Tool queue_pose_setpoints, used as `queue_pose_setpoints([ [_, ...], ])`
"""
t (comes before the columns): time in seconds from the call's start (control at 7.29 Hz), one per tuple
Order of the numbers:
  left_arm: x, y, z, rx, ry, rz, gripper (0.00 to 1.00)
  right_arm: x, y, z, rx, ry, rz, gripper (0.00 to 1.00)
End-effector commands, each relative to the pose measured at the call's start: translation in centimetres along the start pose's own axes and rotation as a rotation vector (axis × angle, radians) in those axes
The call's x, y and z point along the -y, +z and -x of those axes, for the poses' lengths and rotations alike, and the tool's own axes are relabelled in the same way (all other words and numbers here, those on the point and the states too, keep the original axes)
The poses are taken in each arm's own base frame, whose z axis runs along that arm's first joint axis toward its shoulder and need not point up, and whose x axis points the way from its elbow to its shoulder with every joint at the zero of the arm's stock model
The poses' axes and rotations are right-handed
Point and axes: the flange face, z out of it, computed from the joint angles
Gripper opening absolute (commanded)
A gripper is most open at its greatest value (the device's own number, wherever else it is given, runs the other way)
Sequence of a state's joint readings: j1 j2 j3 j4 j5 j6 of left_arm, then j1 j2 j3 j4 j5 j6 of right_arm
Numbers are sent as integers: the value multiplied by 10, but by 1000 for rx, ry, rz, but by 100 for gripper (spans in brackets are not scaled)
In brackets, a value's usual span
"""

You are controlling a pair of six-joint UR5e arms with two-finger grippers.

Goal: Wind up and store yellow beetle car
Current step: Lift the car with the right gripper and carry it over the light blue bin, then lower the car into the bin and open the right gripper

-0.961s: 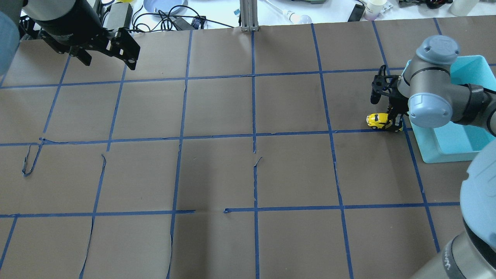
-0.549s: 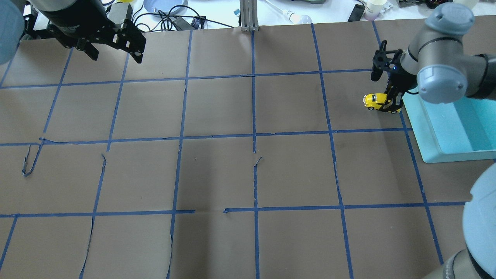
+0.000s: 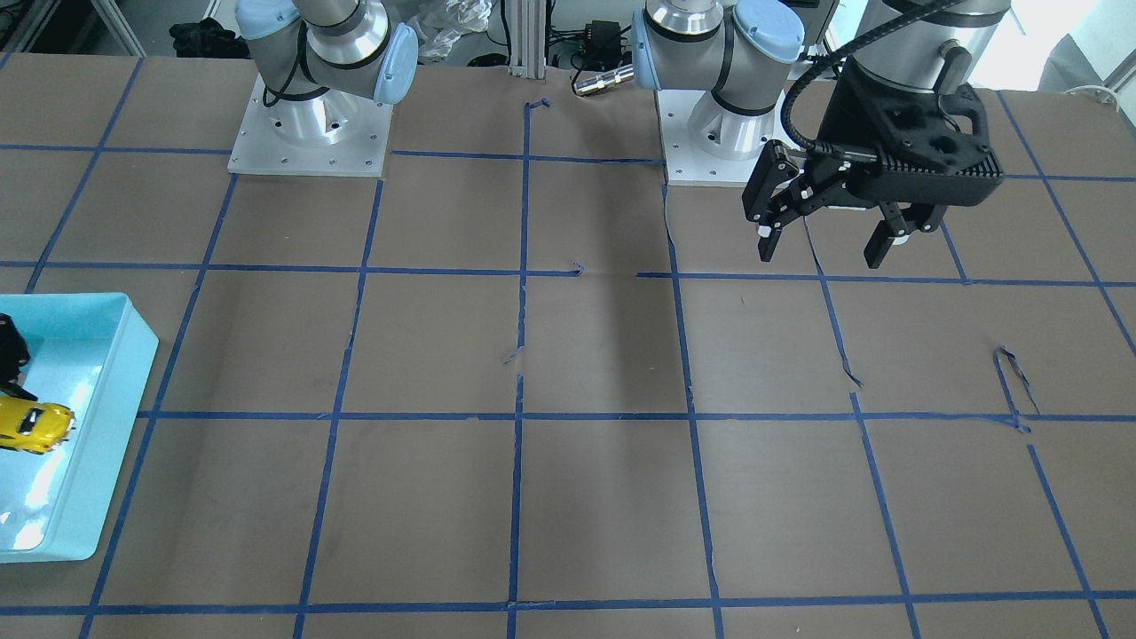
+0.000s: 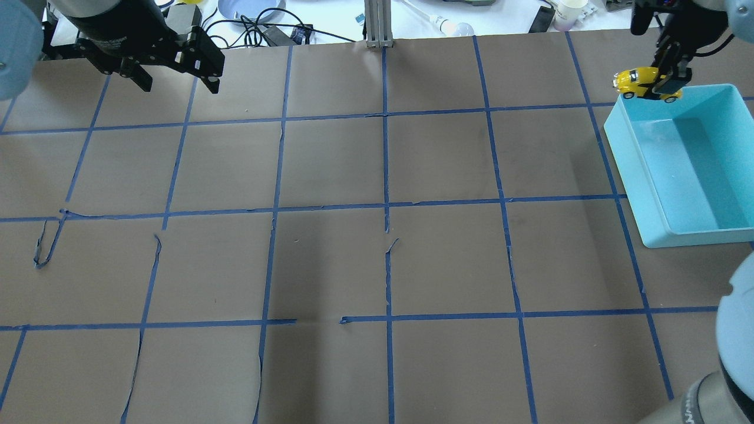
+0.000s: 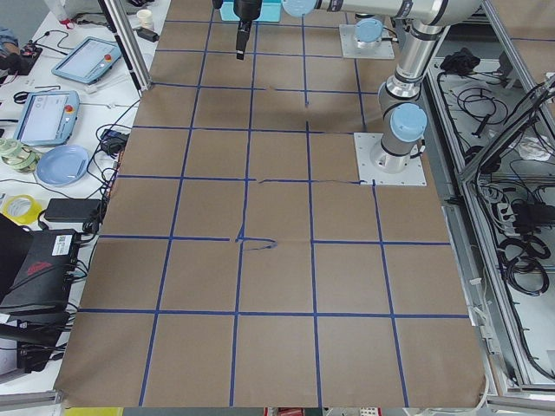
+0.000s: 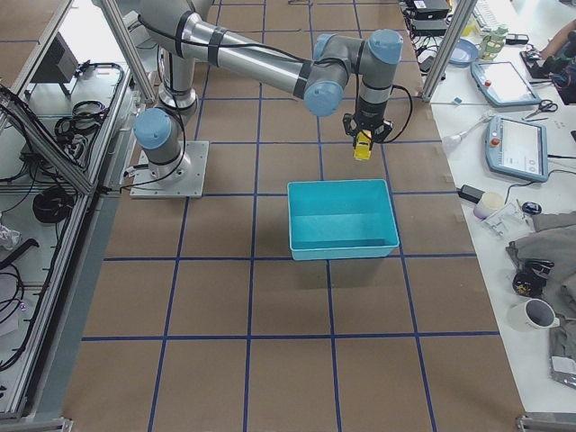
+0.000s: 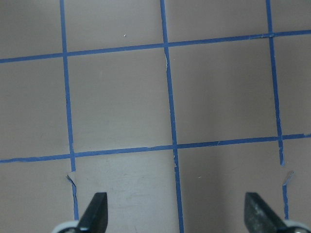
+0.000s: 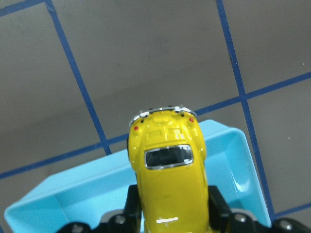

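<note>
The right pincer (image 4: 664, 87) is clenched on the yellow beetle car (image 4: 637, 80), gripping it by its sides, and holds it up off the bench (image 4: 377, 265). The car hangs level in the air at the far rim of the light blue bin (image 4: 642, 194). From the wrist view, one end pokes out past the rim and the rest sits over the bin's inside. Over on the other side, the left pincer (image 3: 821, 256) hovers above the taped brown paper, fingers spread wide and holding nothing.
</note>
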State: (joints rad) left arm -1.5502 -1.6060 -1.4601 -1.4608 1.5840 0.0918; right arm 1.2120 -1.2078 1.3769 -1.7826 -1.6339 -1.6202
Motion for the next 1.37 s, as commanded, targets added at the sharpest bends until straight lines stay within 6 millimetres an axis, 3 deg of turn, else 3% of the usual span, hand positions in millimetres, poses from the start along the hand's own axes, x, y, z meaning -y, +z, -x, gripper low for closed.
queue_pose_setpoints([
  [0.0, 0, 1, 2, 1, 1, 0, 100, -75, 48, -7, 72, -15, 1, 0],
  [0.14, 0, 1, 4, 2, 9, 2, 100, -83, 91, -5, 93, -16, -4, 0],
  [0.27, -1, 1, 4, 2, 7, 2, 100, -96, 124, 9, 132, -46, -12, 0],
  [0.55, -1, 2, 4, 2, 7, 3, 100, -121, 160, 24, 110, -19, 17, 0],
  [0.82, -1, 1, 5, 2, 6, 2, 100, -123, 190, 20, 119, -30, 30, 0],
  [0.96, -1, 2, 6, 2, 4, 3, 100, -122, 191, 20, 115, -29, 17, 56],
  [1.1, -1, 2, 6, 2, 4, 3, 100, -117, 186, 17, 93, -26, -32, 100],
  [1.24, -1, 2, 6, 2, 4, 3, 100, -118, 176, 14, 71, -19, -30, 100],
])
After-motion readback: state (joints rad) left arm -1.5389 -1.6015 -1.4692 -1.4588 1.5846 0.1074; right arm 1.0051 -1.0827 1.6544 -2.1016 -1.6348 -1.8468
